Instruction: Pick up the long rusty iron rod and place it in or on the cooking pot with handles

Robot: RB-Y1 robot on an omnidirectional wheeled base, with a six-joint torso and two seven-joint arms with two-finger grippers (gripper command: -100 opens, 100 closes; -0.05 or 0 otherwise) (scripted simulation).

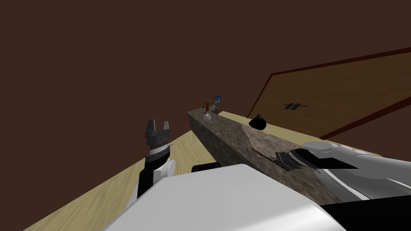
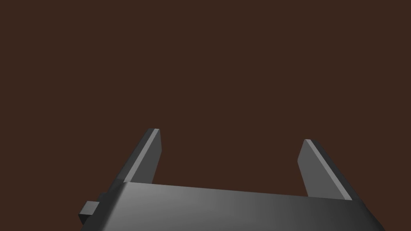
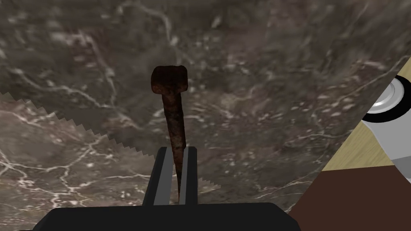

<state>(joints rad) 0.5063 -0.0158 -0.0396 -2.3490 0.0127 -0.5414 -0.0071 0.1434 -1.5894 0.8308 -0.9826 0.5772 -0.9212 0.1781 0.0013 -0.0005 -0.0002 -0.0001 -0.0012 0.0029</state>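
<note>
Over the marbled counter (image 3: 281, 60), my right gripper (image 3: 176, 149) has its fingers clamped on the rusty rod (image 3: 173, 116) at its thin end; the broad head projects beyond the tips. My left gripper (image 2: 230, 134) has its fingers apart.

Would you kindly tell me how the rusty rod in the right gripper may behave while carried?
The rusty rod looks like solid rusted metal, so probably stiff. Its rough, pitted surface should resist slipping. The right gripper pinches only its thin end, with the broad head far out, so it may pivot.
</note>
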